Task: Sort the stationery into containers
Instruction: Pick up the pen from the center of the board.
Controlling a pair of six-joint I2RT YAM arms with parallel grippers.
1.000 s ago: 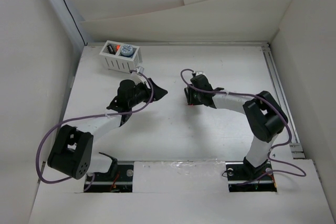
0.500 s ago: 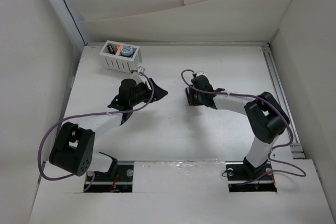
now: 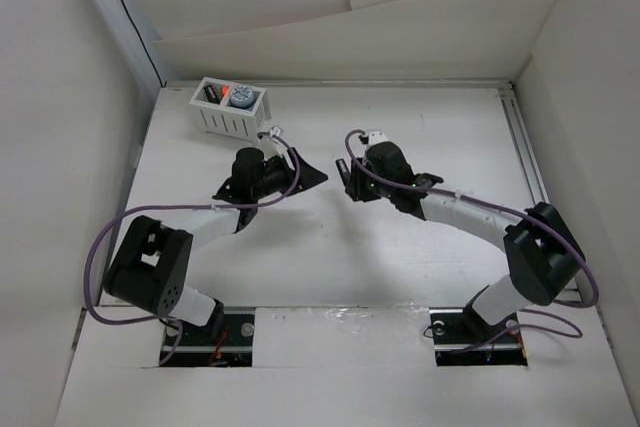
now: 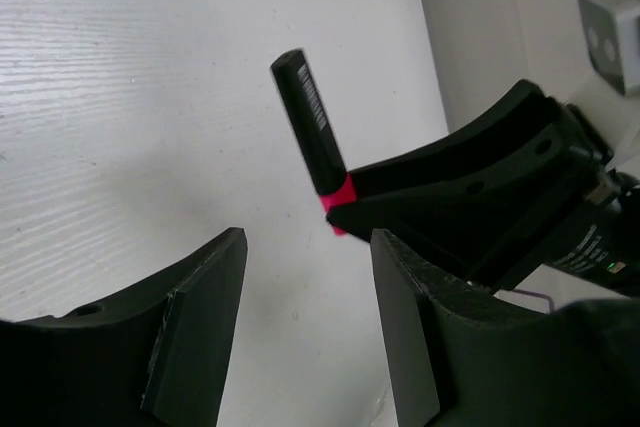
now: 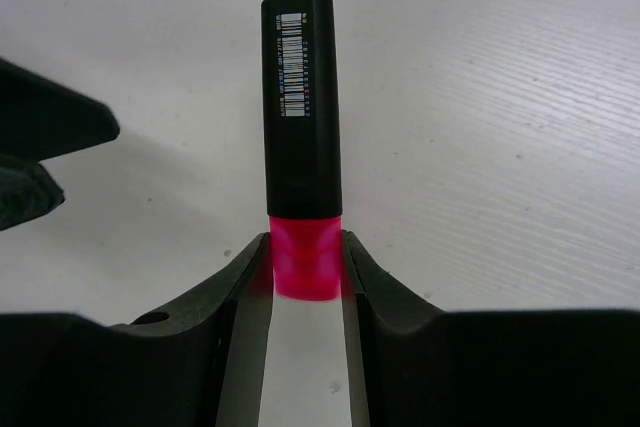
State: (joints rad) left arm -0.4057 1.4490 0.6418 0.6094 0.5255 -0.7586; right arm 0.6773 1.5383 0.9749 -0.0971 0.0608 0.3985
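My right gripper is shut on the pink end of a short black marker pen, which sticks out past its fingertips. In the top view the right gripper holds this pen near the table's middle. My left gripper is open and empty, just left of the pen. In the left wrist view the pen stands ahead of my open left gripper, apart from it. The white slatted basket stands at the back left and holds a grey-blue cylinder and black markers.
White walls close in the table on the left, right and back. A metal rail runs along the right edge. Purple cables loop off both arms.
My right arm has reached out to the left with the pen, bringing it close to my left gripper. My left gripper has shifted slightly right and stays open.
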